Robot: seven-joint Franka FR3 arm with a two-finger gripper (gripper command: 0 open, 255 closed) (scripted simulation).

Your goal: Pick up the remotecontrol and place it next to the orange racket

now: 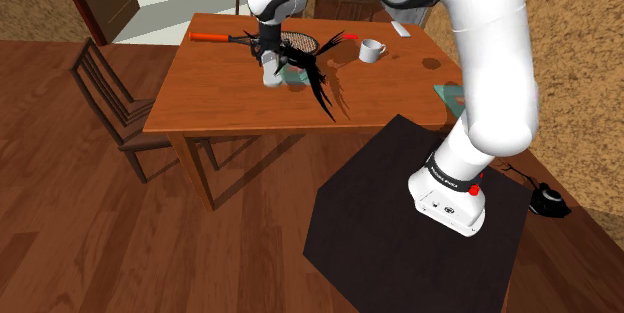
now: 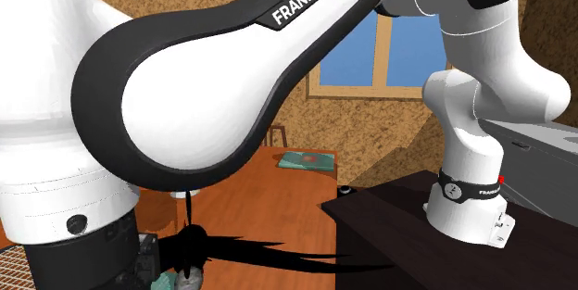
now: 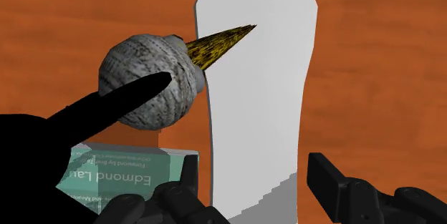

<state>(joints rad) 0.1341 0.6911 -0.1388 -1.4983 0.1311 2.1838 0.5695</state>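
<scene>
The remote control (image 3: 254, 79), drawn plain white, lies flat on the orange-brown bench (image 1: 400, 91), its near end between the fingers of the gripper (image 3: 254, 179). The fingers stand moderately apart, one on each side of that end. A thin strip of bench shows between the remote control and the finger on one side, so I judge that they straddle it without clamping. Just beside the remote control sits the grey head of a black bird figure whose brown-yellow beak reaches across the remote control's edge, and a teal book (image 3: 122, 176) lies next to the bird. In the shoulder view the gripper (image 1: 268, 61) is low over the bench, near the head of the orange racket (image 1: 215, 37), with a white mug (image 1: 372, 50) further toward that view's right. As for progress, the remote control rests on the bench and is not lifted. It already looks near the racket, though the arm hides how near. If the pick is still to be made, the fingers must close on the remote control, raise it clear of the bird and book, and set it down beside the racket. If it counts as placed, only the retreat remains.
</scene>
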